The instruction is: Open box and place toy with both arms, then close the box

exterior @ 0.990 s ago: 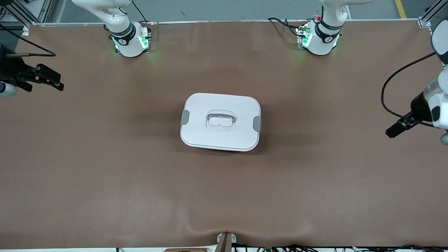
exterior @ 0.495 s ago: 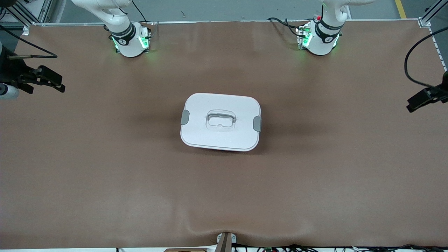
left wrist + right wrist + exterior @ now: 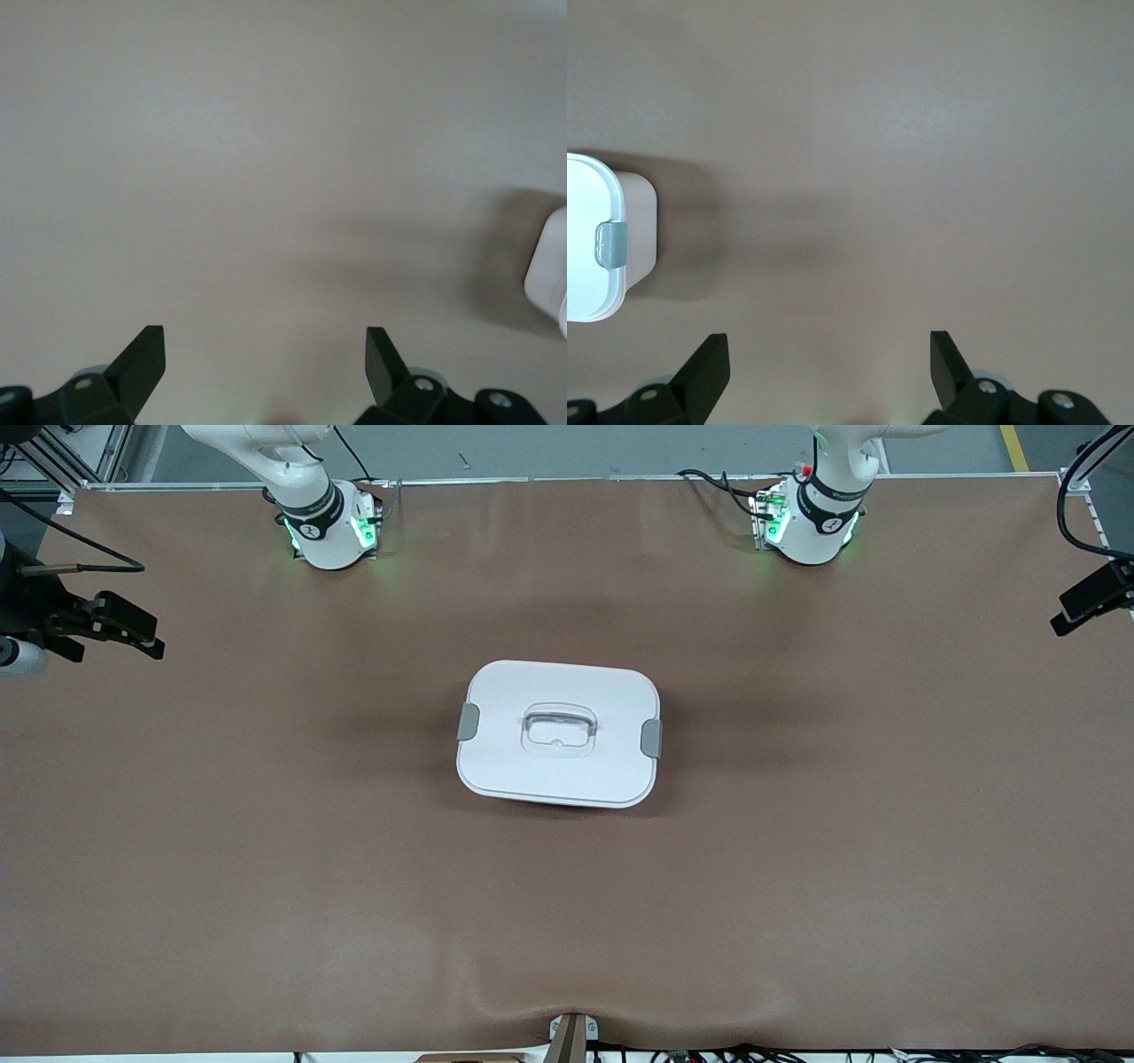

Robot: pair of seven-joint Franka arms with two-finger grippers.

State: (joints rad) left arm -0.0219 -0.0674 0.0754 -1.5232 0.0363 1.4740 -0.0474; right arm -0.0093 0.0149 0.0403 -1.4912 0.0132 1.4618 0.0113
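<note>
Box: we see the box (image 3: 559, 733) at the table's (image 3: 266, 868) middle, lid (image 3: 585, 691) on, a grey clip (image 3: 468, 722) at each short side.
Right gripper: we see the right gripper (image 3: 133, 633) over the right arm's end, jaws wide, holding nothing.
Left gripper: we see the left gripper (image 3: 1085, 607) over the left arm's end, jaws wide, holding nothing.

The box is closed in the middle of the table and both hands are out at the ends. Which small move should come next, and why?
Probably bring the right hand in toward the nearer grey clip of the box. The lid is on, both clips look latched, no toy is in view, and both the right and the left hand hang open over the table ends, holding nothing.
</note>
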